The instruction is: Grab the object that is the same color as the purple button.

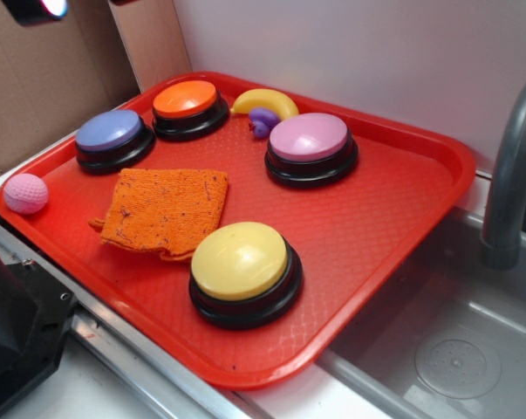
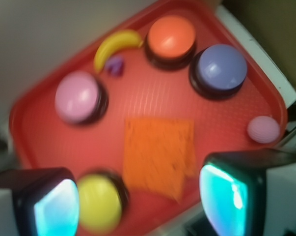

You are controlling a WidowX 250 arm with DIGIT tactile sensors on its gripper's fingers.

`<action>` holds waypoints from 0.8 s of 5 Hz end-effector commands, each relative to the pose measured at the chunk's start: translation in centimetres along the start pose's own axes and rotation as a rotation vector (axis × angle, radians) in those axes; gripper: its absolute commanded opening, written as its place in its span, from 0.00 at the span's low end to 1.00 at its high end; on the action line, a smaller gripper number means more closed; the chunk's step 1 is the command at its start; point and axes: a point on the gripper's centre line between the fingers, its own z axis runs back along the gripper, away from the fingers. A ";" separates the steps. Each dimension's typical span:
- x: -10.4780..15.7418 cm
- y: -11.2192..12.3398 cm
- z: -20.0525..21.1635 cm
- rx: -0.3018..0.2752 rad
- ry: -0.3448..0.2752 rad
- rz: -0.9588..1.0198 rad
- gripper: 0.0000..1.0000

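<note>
The object (image 1: 263, 120) is a small deep-violet lumpy toy lying on the red tray (image 1: 393, 218), tucked between the yellow toy banana (image 1: 267, 101) and the pink-lilac button (image 1: 309, 137). In the wrist view the object (image 2: 115, 65) shows far off, beside the banana (image 2: 116, 45). The purple button (image 1: 112, 131) stands at the tray's back left and also shows in the wrist view (image 2: 220, 69). My gripper (image 2: 140, 201) hangs high above the tray's near side, open, with nothing between its fingers (image 2: 231, 196).
An orange button (image 1: 186, 99), a yellow button (image 1: 240, 261) and an orange knitted cloth (image 1: 165, 209) are on the tray. A pink dimpled ball (image 1: 25, 193) sits at its left corner. A grey sink (image 1: 454, 349) and faucet (image 1: 511, 175) are at the right.
</note>
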 end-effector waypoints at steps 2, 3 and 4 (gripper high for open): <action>10.4 -1.9 -13.4 0.025 -0.166 0.409 1.00; 11.4 -2.3 -16.0 0.034 -0.103 0.408 1.00; 11.4 -2.6 -16.9 0.044 -0.119 0.368 1.00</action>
